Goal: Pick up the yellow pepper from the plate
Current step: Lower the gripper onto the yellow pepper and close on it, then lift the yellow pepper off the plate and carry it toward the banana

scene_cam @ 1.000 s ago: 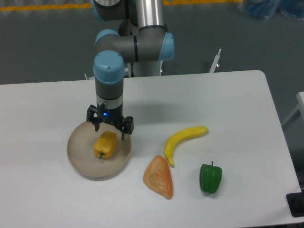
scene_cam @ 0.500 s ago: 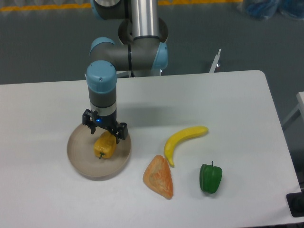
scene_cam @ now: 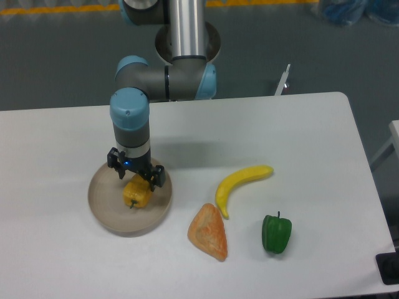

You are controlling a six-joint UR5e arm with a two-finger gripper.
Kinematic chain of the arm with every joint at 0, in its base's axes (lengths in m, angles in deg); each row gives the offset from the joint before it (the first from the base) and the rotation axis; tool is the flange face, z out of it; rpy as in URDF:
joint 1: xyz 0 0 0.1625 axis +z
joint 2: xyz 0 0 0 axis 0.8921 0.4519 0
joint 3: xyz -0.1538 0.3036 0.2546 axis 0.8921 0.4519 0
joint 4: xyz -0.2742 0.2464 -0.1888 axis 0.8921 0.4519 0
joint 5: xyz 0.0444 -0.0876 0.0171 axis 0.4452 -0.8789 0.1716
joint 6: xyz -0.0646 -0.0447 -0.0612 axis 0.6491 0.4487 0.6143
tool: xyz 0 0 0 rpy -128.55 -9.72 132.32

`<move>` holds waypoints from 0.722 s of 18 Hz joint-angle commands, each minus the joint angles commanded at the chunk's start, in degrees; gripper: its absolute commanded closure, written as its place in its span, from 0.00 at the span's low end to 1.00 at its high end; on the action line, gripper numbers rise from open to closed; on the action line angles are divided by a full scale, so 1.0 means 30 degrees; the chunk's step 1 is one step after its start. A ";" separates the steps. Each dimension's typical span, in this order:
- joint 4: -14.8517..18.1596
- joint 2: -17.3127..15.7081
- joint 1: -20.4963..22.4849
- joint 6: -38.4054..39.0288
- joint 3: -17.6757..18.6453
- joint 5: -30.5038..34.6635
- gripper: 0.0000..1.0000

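Note:
The yellow pepper lies on the round beige plate at the left of the white table. My gripper hangs straight down over the pepper's upper end and hides that part of it. The jaws stand spread, one on each side of the pepper. I cannot see whether the fingertips touch it. The pepper rests on the plate.
A yellow banana lies right of the plate. An orange-brown wedge of bread sits in front of it, and a green pepper stands further right. The table's near edge runs well below the plate.
The gripper has moved left and down from the plate's back rim onto the pepper. The pepper and the other items have not moved.

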 joint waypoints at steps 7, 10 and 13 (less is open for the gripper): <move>0.0000 -0.0117 0.0029 -0.0323 -0.0118 0.0029 0.59; 0.0320 -0.0584 0.0204 -0.0993 -0.1313 0.0349 0.59; 0.0614 -0.1110 0.1341 -0.2368 -0.1875 0.1844 0.59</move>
